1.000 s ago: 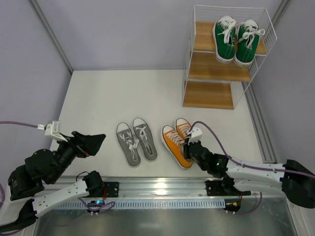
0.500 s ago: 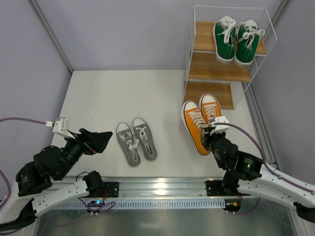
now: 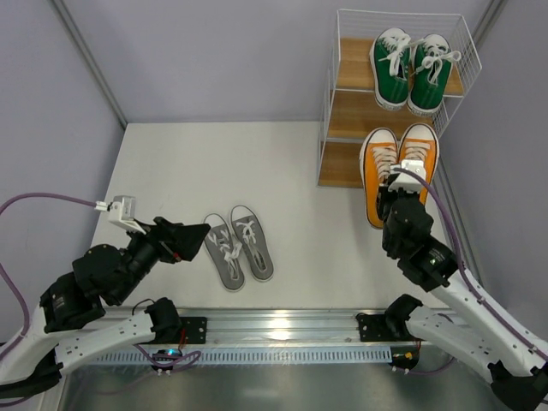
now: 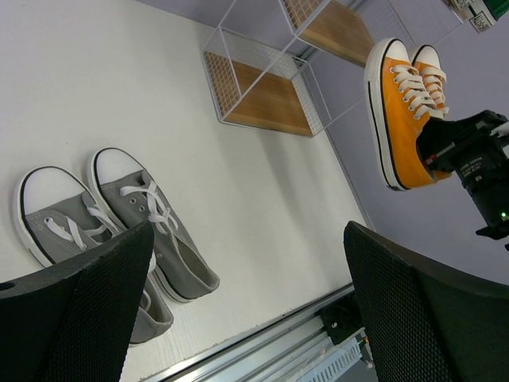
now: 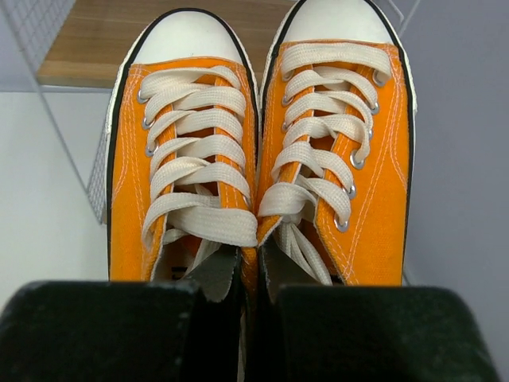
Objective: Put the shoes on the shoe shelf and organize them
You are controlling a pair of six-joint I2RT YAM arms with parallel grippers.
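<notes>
My right gripper point(image 3: 401, 190) is shut on the orange pair of shoes point(image 3: 396, 169), pinching their inner sides together point(image 5: 258, 263), and holds them in the air in front of the shoe shelf point(image 3: 377, 116), toes towards it. The green pair point(image 3: 413, 68) stands on the shelf's top board. The grey pair point(image 3: 237, 246) lies on the table near the front; it also shows in the left wrist view point(image 4: 103, 231). My left gripper point(image 3: 184, 240) is open and empty, just left of the grey pair and above the table.
The shelf's middle board point(image 3: 377, 118) and bottom board point(image 3: 342, 164) are bare. A grey wall stands close on the right of the shelf. A metal rail point(image 3: 282, 325) runs along the table's front edge.
My right gripper has lifted the orange pair and carried it back and to the right, up to the shelf. My left gripper has moved right, towards the grey pair.
</notes>
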